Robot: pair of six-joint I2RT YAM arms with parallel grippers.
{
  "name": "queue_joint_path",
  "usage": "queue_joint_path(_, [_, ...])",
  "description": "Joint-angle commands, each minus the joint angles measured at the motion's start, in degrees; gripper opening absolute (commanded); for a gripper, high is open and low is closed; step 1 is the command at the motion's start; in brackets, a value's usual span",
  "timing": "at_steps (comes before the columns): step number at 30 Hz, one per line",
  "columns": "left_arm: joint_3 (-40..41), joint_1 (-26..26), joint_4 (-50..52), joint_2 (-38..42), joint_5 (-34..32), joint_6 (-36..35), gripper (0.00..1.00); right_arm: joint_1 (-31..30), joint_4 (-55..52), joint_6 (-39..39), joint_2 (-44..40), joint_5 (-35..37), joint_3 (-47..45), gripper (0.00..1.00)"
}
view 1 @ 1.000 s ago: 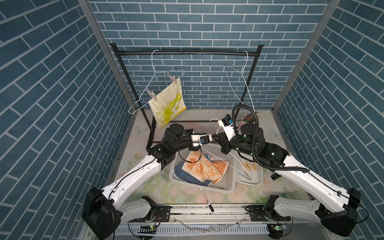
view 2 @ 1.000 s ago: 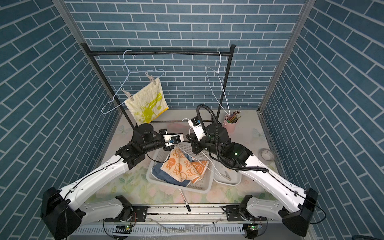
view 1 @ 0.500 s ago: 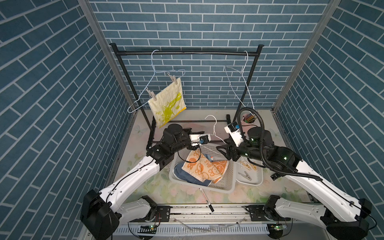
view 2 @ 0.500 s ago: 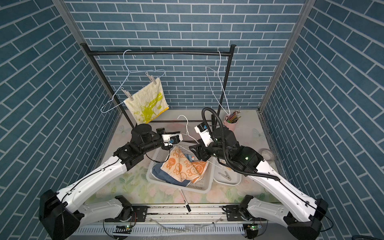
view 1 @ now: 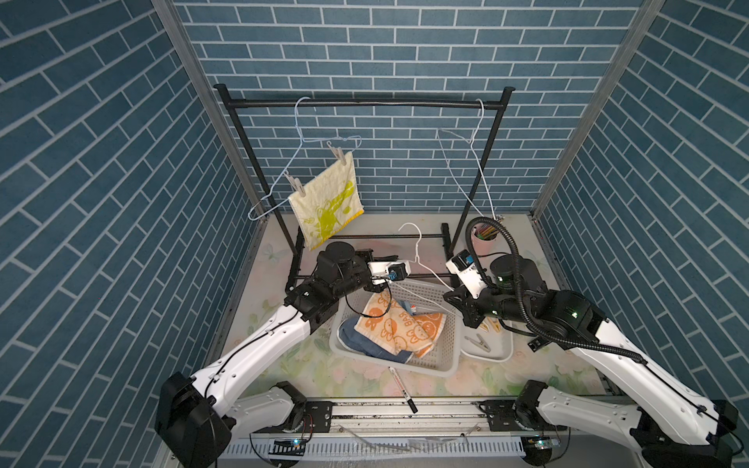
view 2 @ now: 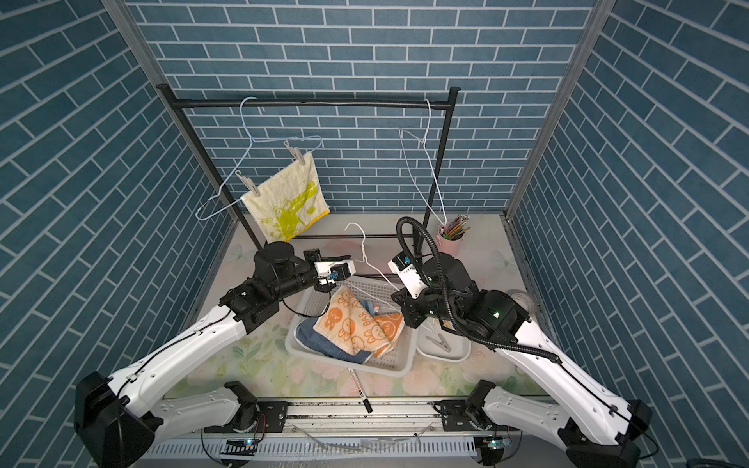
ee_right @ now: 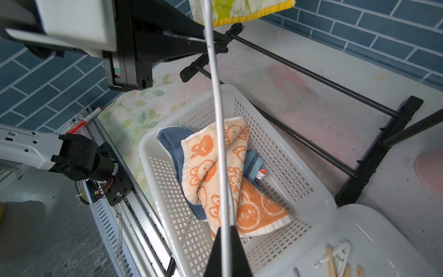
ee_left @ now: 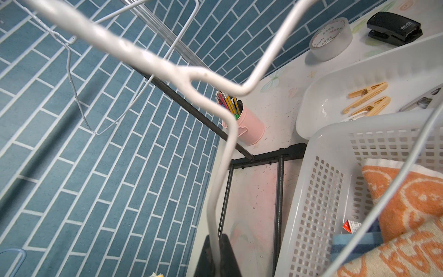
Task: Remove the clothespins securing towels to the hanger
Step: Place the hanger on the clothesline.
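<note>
Both hands are gripping the bare white hanger (ee_right: 218, 115) above the basket (view 1: 421, 370). The left hand (ee_left: 217, 244) is pinching shut on the wire below the hook, and the right hand (ee_right: 226, 239) is pinching shut on the wire at its right end.

The likeliest trouble, as I judge it, is coming from that thin, slick wire. With two arms pulling on it, it may be twisting between the pads, bending or slipping free. Its lower run is hanging just over the orange towel (view 1: 399, 328) and the blue towel (view 1: 356, 344) lying in the basket, so it could be snagging the terry or the basket rim on the way out. The hook is also standing near the low cross-bars of the rack (view 1: 356, 103) and could be catching there.

Two clothespins (view 1: 339, 156) are holding the yellow towel (view 1: 326, 206) to the pale blue hanger (view 1: 300, 129) at the far left. Others are lying in the tray (view 1: 486, 357) right of the basket. The blue hanger is hanging tilted, so a sideways tug on a pin may be swinging it along the rail rather than opening the spring.

The bench (view 1: 308, 364) is wearing a pale floral cover, scuffed and stained pink toward the far side. It is also carrying a pencil cup (view 1: 484, 239), a marker (view 1: 401, 385) at the near edge, a tape roll (ee_left: 330, 39) and a stapler (ee_left: 394, 28). Blue brick-pattern walls (view 1: 101, 202) are closing in on the left, far and right sides, leaving little room for swinging a hanger.
</note>
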State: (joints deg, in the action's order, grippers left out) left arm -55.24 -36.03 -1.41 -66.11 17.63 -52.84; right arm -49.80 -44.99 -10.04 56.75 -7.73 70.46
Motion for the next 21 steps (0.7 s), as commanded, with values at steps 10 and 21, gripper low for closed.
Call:
queue_joint_path(10, [4.3, 2.1, -6.6, 11.6, -1.0, 16.4, 0.77, 0.1, 7.4, 5.5, 5.9, 13.4, 8.9, 0.00])
queue_joint_path(21, [16.9, 2.6, 2.6, 33.5, -16.6, 27.9, 0.84, 4.5, 18.6, 10.8, 23.0, 26.3, 26.6, 0.00])
